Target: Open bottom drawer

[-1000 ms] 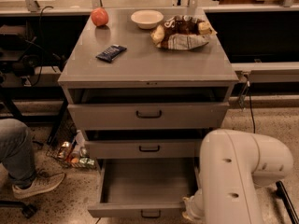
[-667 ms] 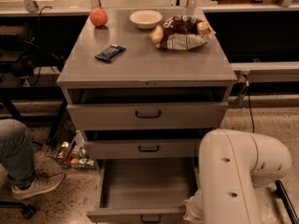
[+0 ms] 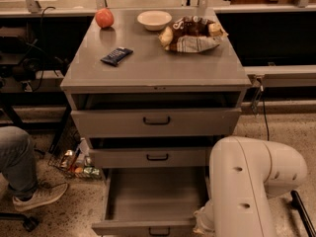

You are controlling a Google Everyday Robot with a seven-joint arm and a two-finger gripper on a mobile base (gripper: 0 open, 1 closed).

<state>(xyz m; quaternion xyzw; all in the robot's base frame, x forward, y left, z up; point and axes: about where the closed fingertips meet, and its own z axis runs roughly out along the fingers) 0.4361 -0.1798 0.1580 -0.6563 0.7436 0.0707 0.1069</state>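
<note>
The bottom drawer (image 3: 153,196) of the gray cabinet (image 3: 158,75) stands pulled far out, with its inside bare. Its slim front lies at the picture's bottom edge, with the black loop handle (image 3: 159,231) at its centre. My white arm (image 3: 247,181) comes down at the lower right, next to the drawer's right front corner. The gripper is visible just left of the arm, near the picture's bottom edge. The medium drawer (image 3: 157,157) and the tall top drawer (image 3: 156,121) each stand slightly ajar.
On the cabinet top lie an apple (image 3: 104,18), a white bowl (image 3: 154,19), a chip bag (image 3: 190,33) and a dark snack bar (image 3: 116,56). A person's leg and shoe (image 3: 39,196) are at the lower left, next to a wire basket (image 3: 76,164) on the floor.
The bottom drawer's front has slid a little further out toward the picture's bottom edge. The arm has hardly shifted.
</note>
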